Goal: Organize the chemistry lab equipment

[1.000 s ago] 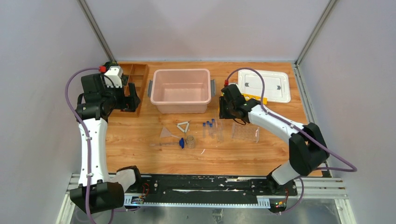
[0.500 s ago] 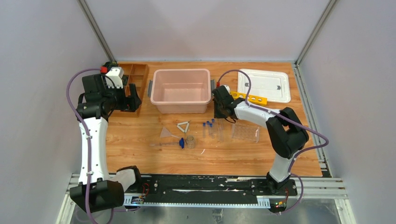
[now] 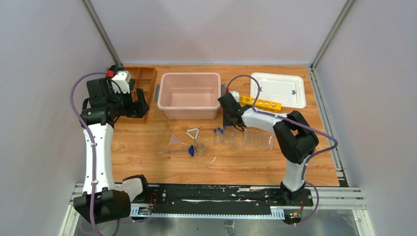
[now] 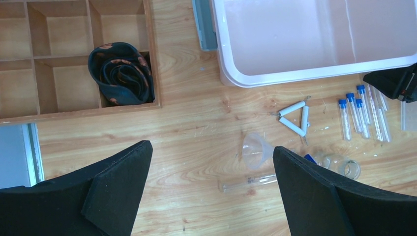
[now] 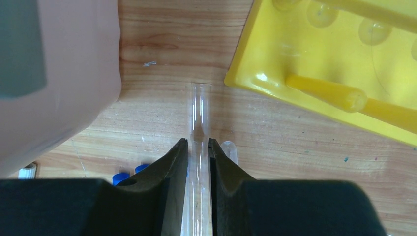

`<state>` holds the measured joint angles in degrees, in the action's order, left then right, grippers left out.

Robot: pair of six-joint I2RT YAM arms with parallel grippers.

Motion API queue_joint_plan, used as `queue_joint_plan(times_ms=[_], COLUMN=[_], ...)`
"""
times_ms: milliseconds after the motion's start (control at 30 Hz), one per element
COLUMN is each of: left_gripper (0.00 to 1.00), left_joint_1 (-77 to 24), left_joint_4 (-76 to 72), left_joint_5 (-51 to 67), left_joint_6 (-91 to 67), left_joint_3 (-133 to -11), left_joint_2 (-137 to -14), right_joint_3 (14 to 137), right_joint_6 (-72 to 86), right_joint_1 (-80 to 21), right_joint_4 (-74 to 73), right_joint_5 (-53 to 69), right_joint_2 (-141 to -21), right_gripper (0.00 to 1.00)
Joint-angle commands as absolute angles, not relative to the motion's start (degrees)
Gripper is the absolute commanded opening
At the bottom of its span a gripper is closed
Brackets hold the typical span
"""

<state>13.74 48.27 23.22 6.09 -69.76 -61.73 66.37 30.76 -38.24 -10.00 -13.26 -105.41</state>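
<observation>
At the far left, the left gripper (image 4: 211,147) hangs above the table with its jaws spread wide and nothing between them, over the near edge of the brown wooden compartment tray (image 4: 88,29), where a dark rolled part (image 4: 121,73) fills one near compartment. To the right stands the pink tub (image 3: 189,74), at the back of the wooden table (image 3: 147,167). In front of it the loose items lie in a cluster. The clear funnel (image 4: 256,150) rests on its side with a second clear tube (image 4: 248,181) lying just near of it. The pale triangle (image 4: 292,108) lies flat a little farther back, and the tiny beaker (image 3: 200,148) stands just right of the funnel. Next come the small clear blue-capped vials (image 4: 351,113), lying side by side with their caps toward the tub. Directly over their far ends sits the right gripper (image 5: 197,142), its two fingers pressed against both sides of a clear glass tube (image 5: 199,108). The tube's open mouth points away from the wrist toward the strip of table between the tub's corner and the yellow holed rack (image 5: 305,49). Whether this tube touches the wood or is raised off it cannot be told. Beside it a further clear tube end (image 5: 228,147) shows by the right finger. The rack lies aslant just behind the gripper, against the near left edge of the white lid (image 3: 278,91). The clear vial tray (image 3: 258,139) sits on the table right of the vials, near but apart from them.
</observation>
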Motion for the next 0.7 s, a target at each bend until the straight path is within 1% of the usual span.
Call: queue_joint_plan(times_ms=[0, 233, 433, 667], left_gripper=[1.00, 1.00, 1.00, 1.00], left_joint_1=[14.11, 14.06, 14.06, 14.06], left_joint_4=[49.22, 50.82, 50.98, 52.51], left_joint_5=[25.42, 27.13, 28.16, 29.18], left_joint_6=[7.24, 7.45, 7.45, 8.04], left_joint_3=[-71.93, -74.19, -74.32, -75.19], left_joint_2=[-61.12, -61.61, -61.37, -60.54], right_joint_3=[65.22, 61.07, 57.07, 55.37], right_joint_6=[32.56, 35.71, 35.96, 37.49], right_joint_1=[-40.65, -42.57, -42.98, -42.97], right_joint_4=[-10.44, -9.89, -4.53, -3.31], right_joint_5=[-18.07, -21.64, -19.32, -19.10], right_joint_2=[-106.90, -103.60, -100.95, -100.68], right_gripper=[0.25, 0.30, 0.26, 0.24])
